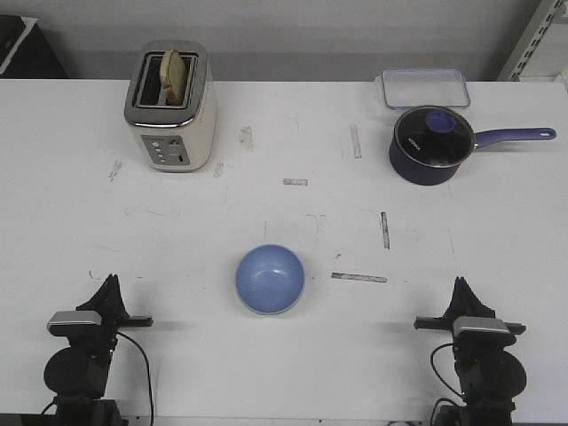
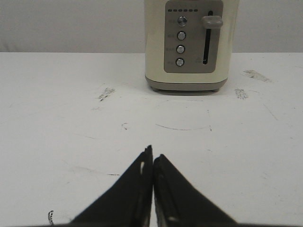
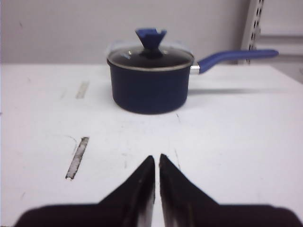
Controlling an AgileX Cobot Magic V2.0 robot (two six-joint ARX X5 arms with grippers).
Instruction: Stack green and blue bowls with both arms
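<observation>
1. Sitting upright near the table's front centre, the blue bowl (image 1: 270, 279) is being seen well apart from both claws, roughly midway between them; no green bowl is being shown in any view.
2. The left gripper (image 2: 153, 158) is being held low at the near left edge, its jaws pressed together with nothing between them, pointed toward the cream toaster (image 2: 191, 43) far ahead.
3. The right gripper (image 3: 156, 160) is being held low at the near right edge, its tips nearly touching with only a sliver of gap and nothing being gripped, aimed at the navy saucepan (image 3: 150, 80).
4. Both arms are being seen folded back close to the near table edge, left (image 1: 84, 346) and right (image 1: 479, 342), with thin cables looping beside them.
5. Bare white table (image 1: 177, 240) is being left all around the bowl; a clear container (image 1: 425, 87) is being seen at the far edge behind the saucepan.
</observation>
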